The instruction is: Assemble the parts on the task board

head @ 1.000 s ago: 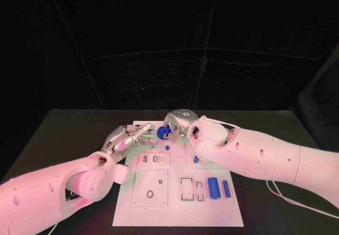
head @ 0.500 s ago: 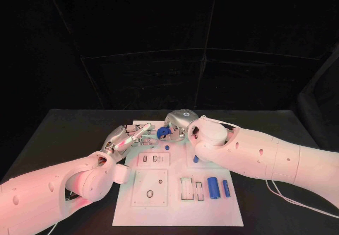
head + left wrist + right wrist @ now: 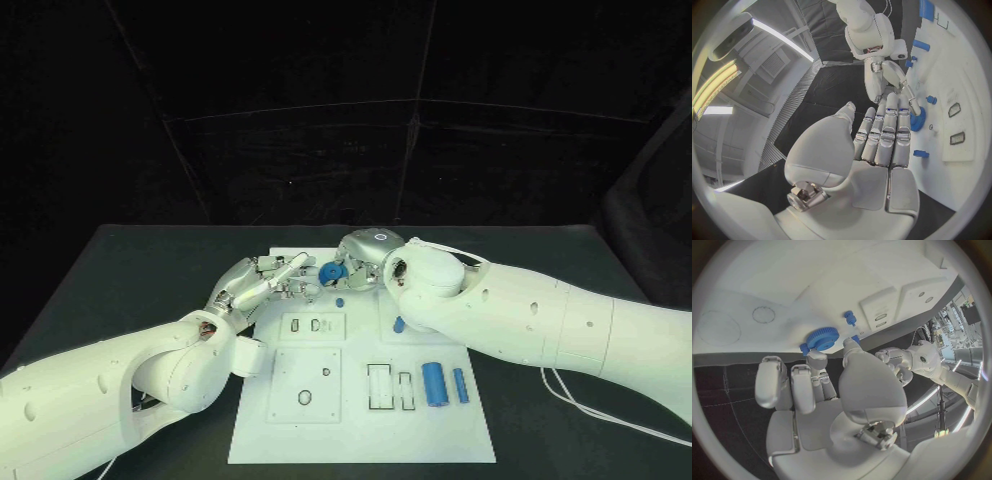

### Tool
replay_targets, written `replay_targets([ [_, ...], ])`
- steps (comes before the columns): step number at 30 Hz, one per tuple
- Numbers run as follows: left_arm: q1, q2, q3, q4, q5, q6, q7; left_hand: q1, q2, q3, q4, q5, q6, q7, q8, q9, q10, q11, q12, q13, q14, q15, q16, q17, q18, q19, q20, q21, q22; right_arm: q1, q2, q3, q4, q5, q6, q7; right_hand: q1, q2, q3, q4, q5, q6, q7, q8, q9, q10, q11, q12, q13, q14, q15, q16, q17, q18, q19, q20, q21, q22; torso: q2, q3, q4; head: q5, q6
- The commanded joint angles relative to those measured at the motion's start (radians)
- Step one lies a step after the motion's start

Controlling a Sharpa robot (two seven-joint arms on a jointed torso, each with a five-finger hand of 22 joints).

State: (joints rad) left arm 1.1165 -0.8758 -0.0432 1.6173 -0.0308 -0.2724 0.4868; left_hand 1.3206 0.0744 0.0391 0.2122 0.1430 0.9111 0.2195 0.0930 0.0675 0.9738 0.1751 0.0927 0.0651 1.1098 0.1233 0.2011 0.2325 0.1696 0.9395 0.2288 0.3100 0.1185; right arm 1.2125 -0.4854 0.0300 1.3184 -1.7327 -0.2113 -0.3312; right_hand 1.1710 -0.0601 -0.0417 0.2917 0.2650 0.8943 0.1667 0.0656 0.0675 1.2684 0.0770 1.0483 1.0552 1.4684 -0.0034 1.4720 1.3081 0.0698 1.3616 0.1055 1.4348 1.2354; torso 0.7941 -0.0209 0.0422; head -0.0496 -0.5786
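Note:
The white task board [image 3: 361, 400] lies in the middle of the table. At its far end my right hand [image 3: 369, 250] pinches a blue gear [image 3: 333, 271] between thumb and a finger, just over the board; the gear [image 3: 822, 338] shows flat against the board [image 3: 786, 285]. My left hand [image 3: 264, 282] reaches in from the other side with straight fingers [image 3: 887, 131] and holds nothing. Its tips are close beside the gear [image 3: 918, 119]; I cannot tell whether they touch. A small blue peg [image 3: 339, 300] stands near the gear.
Two blue cylinders [image 3: 434, 383] [image 3: 462, 385] lie at the board's near right, beside rectangular slots [image 3: 381, 386]. Another small blue part [image 3: 400, 324] sits mid-right. Oval holes [image 3: 306, 397] mark the near left plate. Dark table [image 3: 130, 270] surrounds the board.

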Motion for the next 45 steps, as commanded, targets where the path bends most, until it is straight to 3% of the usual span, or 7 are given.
replay_targets([
  [1, 0.002, 0.001, 0.001, 0.003, -0.001, 0.010, -0.002, 0.005, 0.002, 0.001, -0.007, -0.001, -0.004, 0.005, -0.006, 0.000, -0.005, 0.002, -0.003, -0.001, -0.009, 0.000, -0.006, 0.001, 0.012, -0.003, 0.002, -0.004, -0.001, 0.002, 0.003, 0.000, -0.005, 0.026, 0.047, 0.005, -0.005, 0.009, -0.011, -0.001, -0.004, -0.012, 0.000, -0.004, -0.001, 0.003, 0.002, 0.006, 0.003, 0.064, 0.007, 0.006, 0.086, 0.000, 0.001, 0.007, 0.000, 0.001, 0.000, -0.0009, 0.0029, -0.001, -0.001],
  [13, 0.002, 0.001, 0.001, 0.002, -0.001, 0.009, -0.001, 0.005, 0.002, 0.002, -0.007, -0.001, -0.004, 0.005, -0.006, 0.000, -0.006, 0.002, -0.004, -0.001, -0.009, 0.000, -0.006, 0.002, 0.012, -0.003, 0.002, -0.004, -0.001, -0.001, -0.006, 0.000, 0.001, 0.015, -0.024, 0.019, 0.035, 0.039, -0.030, -0.007, 0.044, -0.009, 0.003, 0.005, 0.003, 0.014, 0.005, 0.036, 0.029, 0.068, 0.010, 0.015, 0.102, -0.004, 0.014, 0.011, 0.010, 0.023, 0.000, 0.0004, 0.0008, 0.000, -0.002],
  [20, 0.002, 0.000, 0.001, 0.001, -0.001, 0.009, -0.001, 0.005, 0.002, 0.002, -0.007, -0.001, -0.004, 0.005, -0.006, 0.000, -0.006, 0.002, -0.004, -0.001, -0.009, 0.000, -0.006, 0.002, 0.012, -0.003, 0.002, -0.004, -0.001, -0.003, -0.038, 0.000, 0.031, 0.031, -0.197, 0.082, 0.080, 0.045, -0.041, -0.014, 0.112, 0.009, -0.001, 0.009, 0.005, 0.023, 0.001, 0.055, 0.047, 0.066, 0.007, 0.012, 0.097, -0.005, 0.019, 0.009, 0.015, 0.033, 0.000, 0.0010, 0.0001, 0.002, 0.000],
  [27, 0.001, -0.001, 0.001, 0.002, -0.001, 0.010, -0.001, 0.005, 0.002, 0.002, -0.007, -0.001, -0.004, 0.005, -0.006, 0.000, -0.006, 0.002, -0.004, -0.001, -0.009, 0.000, -0.006, 0.002, 0.012, -0.003, 0.002, -0.004, -0.001, -0.004, -0.121, 0.000, 0.088, 0.211, -0.350, 0.268, 0.138, 0.045, -0.037, -0.034, 0.145, -0.001, 0.000, 0.001, 0.002, 0.009, 0.000, 0.038, 0.033, 0.057, 0.005, -0.010, 0.060, 0.003, -0.006, 0.007, -0.002, -0.005, -0.002, 0.0023, -0.0045, 0.001, 0.004],
  [31, 0.001, -0.004, 0.001, 0.003, -0.001, 0.010, 0.000, 0.005, 0.002, 0.002, -0.008, -0.001, -0.005, 0.005, -0.007, 0.000, -0.007, 0.002, -0.004, -0.001, -0.010, 0.000, -0.007, 0.002, 0.012, -0.003, 0.003, -0.004, -0.001, -0.004, -0.197, 0.000, 0.118, 0.336, -0.330, 0.322, 0.164, 0.038, -0.042, -0.044, 0.126, -0.003, 0.001, 0.000, 0.002, -0.002, 0.001, 0.026, 0.022, 0.054, 0.006, -0.017, 0.051, 0.005, -0.016, 0.007, -0.009, -0.019, -0.003, 0.0001, -0.0049, -0.003, 0.008],
  [36, 0.001, -0.005, 0.001, 0.004, -0.001, 0.010, 0.001, 0.005, 0.002, 0.002, -0.008, -0.001, -0.005, 0.005, -0.007, 0.000, -0.007, 0.002, -0.004, -0.001, -0.010, 0.000, -0.007, 0.002, 0.012, -0.003, 0.003, -0.004, -0.001, -0.003, -0.309, -0.001, 0.137, 0.453, -0.270, 0.488, 0.306, 0.023, -0.023, -0.129, 0.013, 0.009, -0.005, 0.008, 0.005, -0.017, -0.006, 0.004, 0.004, 0.055, 0.000, -0.018, 0.055, 0.007, -0.021, 0.003, -0.016, -0.028, -0.005, 0.0005, -0.0099, -0.017, 0.008],
  [45, 0.001, -0.003, 0.001, 0.006, -0.001, 0.010, 0.002, 0.006, 0.002, 0.002, -0.008, -0.001, -0.005, 0.005, -0.007, 0.000, -0.007, 0.002, -0.004, -0.001, -0.010, 0.000, -0.007, 0.003, 0.012, -0.003, 0.003, -0.004, -0.001, -0.005, -0.427, -0.002, 0.118, 0.513, -0.200, 0.562, 0.342, 0.016, -0.022, -0.154, -0.002, 0.026, -0.009, 0.015, 0.007, -0.024, -0.010, -0.014, -0.012, 0.056, -0.003, -0.019, 0.057, 0.007, -0.021, 0.000, -0.018, -0.030, -0.006, 0.0067, -0.0146, -0.039, 0.012],
])
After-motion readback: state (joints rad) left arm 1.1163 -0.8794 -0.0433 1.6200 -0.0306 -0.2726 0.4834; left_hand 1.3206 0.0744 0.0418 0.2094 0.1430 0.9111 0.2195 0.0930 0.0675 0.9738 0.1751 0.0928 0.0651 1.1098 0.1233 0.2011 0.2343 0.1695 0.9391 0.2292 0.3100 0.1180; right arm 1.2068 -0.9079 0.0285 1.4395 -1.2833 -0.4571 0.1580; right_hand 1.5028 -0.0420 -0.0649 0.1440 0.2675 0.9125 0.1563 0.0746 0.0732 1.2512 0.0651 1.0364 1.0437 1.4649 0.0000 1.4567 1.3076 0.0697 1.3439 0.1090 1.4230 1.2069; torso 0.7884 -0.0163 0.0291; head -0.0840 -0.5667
